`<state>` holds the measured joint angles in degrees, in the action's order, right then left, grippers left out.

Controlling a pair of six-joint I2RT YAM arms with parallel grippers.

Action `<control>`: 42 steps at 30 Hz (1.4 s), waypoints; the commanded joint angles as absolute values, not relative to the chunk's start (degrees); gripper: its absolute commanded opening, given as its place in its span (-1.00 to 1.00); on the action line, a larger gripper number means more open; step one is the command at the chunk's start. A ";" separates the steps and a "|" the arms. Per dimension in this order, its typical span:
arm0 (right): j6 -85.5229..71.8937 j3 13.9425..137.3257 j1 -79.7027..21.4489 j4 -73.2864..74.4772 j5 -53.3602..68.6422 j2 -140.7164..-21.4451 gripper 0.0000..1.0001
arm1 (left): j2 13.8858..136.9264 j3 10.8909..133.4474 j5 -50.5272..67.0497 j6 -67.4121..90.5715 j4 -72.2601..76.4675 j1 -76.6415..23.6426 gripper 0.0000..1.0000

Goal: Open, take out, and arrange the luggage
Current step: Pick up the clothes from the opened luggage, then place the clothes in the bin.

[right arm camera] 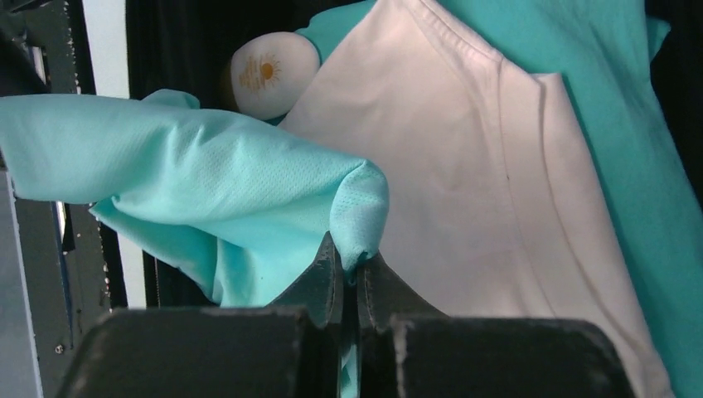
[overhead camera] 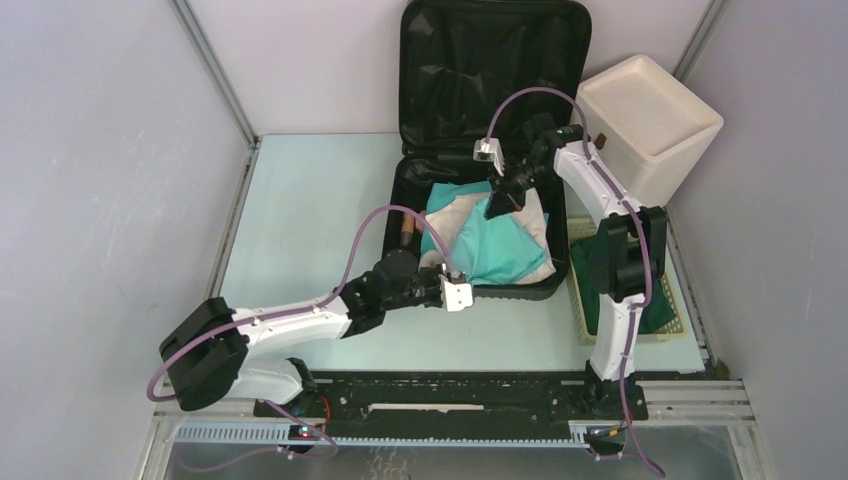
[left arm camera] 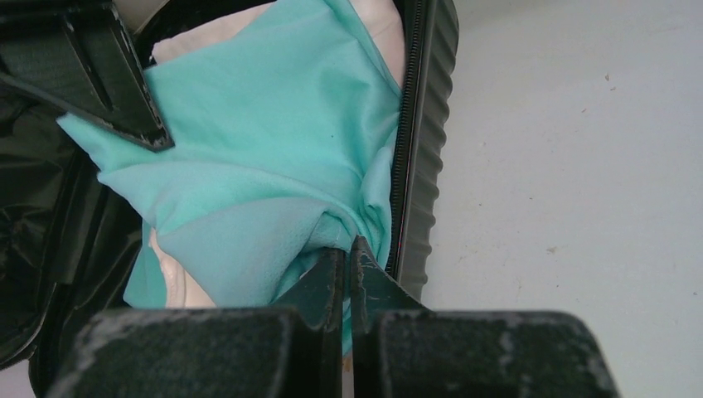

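Note:
The luggage (overhead camera: 490, 60) is a black hard-shell suitcase lying open at the back of the table, its lid standing up. Inside lie a teal cloth (overhead camera: 500, 250) and a white garment (overhead camera: 450, 215). My left gripper (overhead camera: 445, 275) is at the case's near rim (left arm camera: 427, 166), shut on a fold of the teal cloth (left arm camera: 265, 149). My right gripper (overhead camera: 497, 205) hangs over the middle of the case, shut on another bunched corner of the teal cloth (right arm camera: 224, 191), just above the white garment (right arm camera: 464, 182). In the wrist views, the left gripper (left arm camera: 348, 249) and right gripper (right arm camera: 350, 265) both pinch fabric.
A white box (overhead camera: 648, 120) stands at the back right. A pale yellow slatted basket (overhead camera: 680, 320) holding dark green cloth (overhead camera: 590, 270) sits right of the case, behind the right arm. A small white round item with an orange print (right arm camera: 269, 75) lies in the case.

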<state>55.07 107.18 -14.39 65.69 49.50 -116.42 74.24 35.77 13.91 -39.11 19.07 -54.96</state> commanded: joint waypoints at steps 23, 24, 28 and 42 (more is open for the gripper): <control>42.54 90.13 2.42 64.01 45.33 -59.92 -1.00 | 66.50 55.33 11.34 0.51 16.61 -51.92 -0.99; 42.28 89.92 3.63 64.73 44.51 -58.58 -1.00 | 67.19 56.20 13.01 2.84 16.98 -51.87 -0.99; 42.66 88.30 8.62 69.12 40.72 -54.42 -1.00 | 71.64 59.80 18.78 10.86 19.01 -52.92 -0.99; 60.68 77.20 39.14 79.62 36.69 -51.33 -1.00 | 92.96 71.69 21.80 28.19 25.49 -60.21 -0.99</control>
